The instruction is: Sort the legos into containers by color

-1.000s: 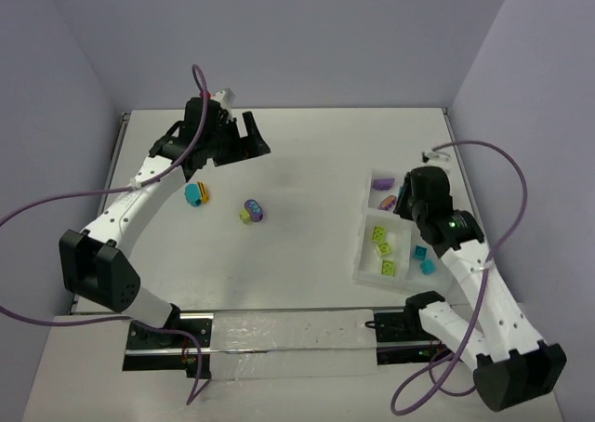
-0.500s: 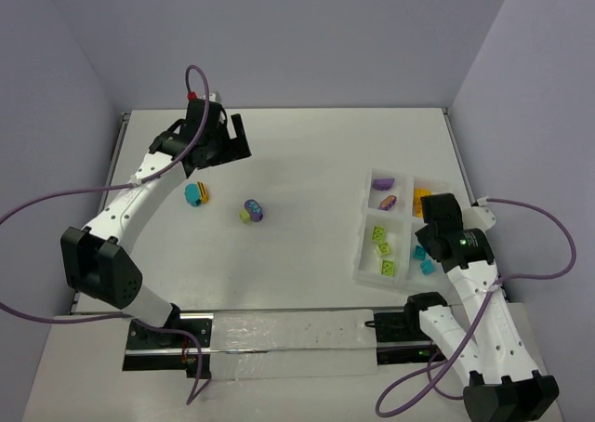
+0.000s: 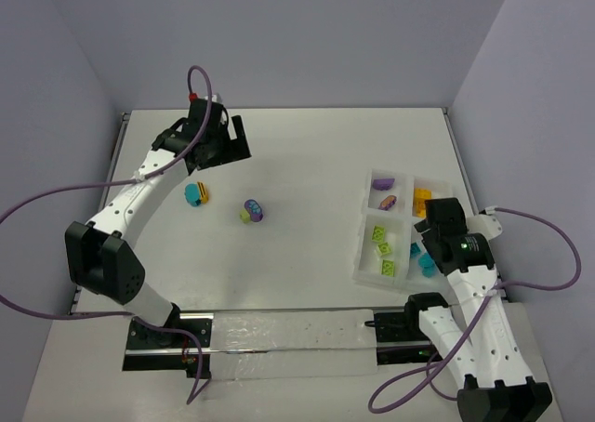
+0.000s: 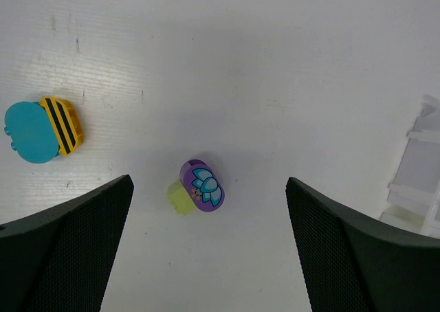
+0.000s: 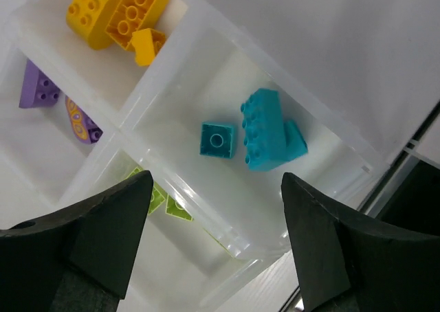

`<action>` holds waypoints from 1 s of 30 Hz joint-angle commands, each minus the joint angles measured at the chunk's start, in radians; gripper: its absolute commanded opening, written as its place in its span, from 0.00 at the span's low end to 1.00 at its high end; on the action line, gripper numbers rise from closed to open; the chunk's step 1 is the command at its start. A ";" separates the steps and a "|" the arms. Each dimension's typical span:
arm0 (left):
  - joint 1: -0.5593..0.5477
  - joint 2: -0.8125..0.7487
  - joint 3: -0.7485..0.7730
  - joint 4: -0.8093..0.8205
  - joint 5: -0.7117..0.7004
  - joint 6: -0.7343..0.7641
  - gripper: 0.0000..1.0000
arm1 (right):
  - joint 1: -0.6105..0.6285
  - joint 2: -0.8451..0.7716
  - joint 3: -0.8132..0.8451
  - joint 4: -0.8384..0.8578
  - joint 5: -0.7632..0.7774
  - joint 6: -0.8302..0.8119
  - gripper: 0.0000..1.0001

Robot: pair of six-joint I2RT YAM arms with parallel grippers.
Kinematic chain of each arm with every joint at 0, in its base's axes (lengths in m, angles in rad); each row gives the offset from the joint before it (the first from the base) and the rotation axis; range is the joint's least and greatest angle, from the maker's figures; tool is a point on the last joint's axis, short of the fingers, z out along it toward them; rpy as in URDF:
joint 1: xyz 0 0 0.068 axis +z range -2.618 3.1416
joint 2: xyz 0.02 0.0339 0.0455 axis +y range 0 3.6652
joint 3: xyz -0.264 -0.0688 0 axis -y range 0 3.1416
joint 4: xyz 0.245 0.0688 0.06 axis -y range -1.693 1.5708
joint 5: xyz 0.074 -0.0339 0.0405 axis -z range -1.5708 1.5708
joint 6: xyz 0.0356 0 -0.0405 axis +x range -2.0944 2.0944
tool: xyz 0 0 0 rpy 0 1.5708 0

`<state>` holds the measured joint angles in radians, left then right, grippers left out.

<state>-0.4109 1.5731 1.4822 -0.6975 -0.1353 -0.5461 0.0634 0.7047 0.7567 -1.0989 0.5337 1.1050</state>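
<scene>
Legos, loose: two two-colour pairs on the counter (image 4: 275, 64), well apart from the tray (image 3: 359, 255). The teal-and-orange pair (image 4: 42, 123) is at the left of the left wrist view, the purple-and-lime pair (image 4: 197, 187) at its centre.
Legos, sorted: orange bricks (image 5: 117, 13) at the upper left of the right wrist view; purple pieces (image 5: 41, 95) at the left edge; teal bricks (image 5: 265, 130) at centre; lime bricks (image 5: 165, 202) at lower left, partly hidden.
Left end effector (image 4: 206, 257): spread wide, empty, above the purple-and-lime pair.
Right end effector (image 5: 213, 250): spread wide, empty, over the teal compartment.
Handling, judged: light, stiff, smooth plastic that is likely to skid or tip if nudged. Not fragile, though joined pairs may part under pressure.
Hold, judged: low across the flat side walls, not on rounded ends or studs.
Outstanding, judged: both pairs need splitting by colour before binning.
</scene>
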 commanded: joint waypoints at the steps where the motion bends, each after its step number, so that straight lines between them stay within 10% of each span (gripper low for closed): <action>1: 0.010 0.008 0.058 -0.012 0.008 -0.002 0.98 | -0.007 0.018 0.043 0.198 -0.086 -0.245 0.81; 7: 0.028 0.036 0.047 -0.053 -0.005 -0.010 0.92 | 0.013 0.082 0.134 0.426 -0.410 -0.502 0.79; 22: -0.011 0.088 -0.181 0.049 0.254 0.067 0.83 | 0.217 0.266 0.256 0.439 -0.372 -0.601 0.80; 30: -0.136 0.092 -0.276 0.070 0.070 0.231 0.86 | 0.224 0.318 0.262 0.444 -0.439 -0.627 0.80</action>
<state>-0.5018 1.6952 1.2198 -0.6809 0.0210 -0.4257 0.2774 1.0107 0.9760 -0.6941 0.1253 0.5032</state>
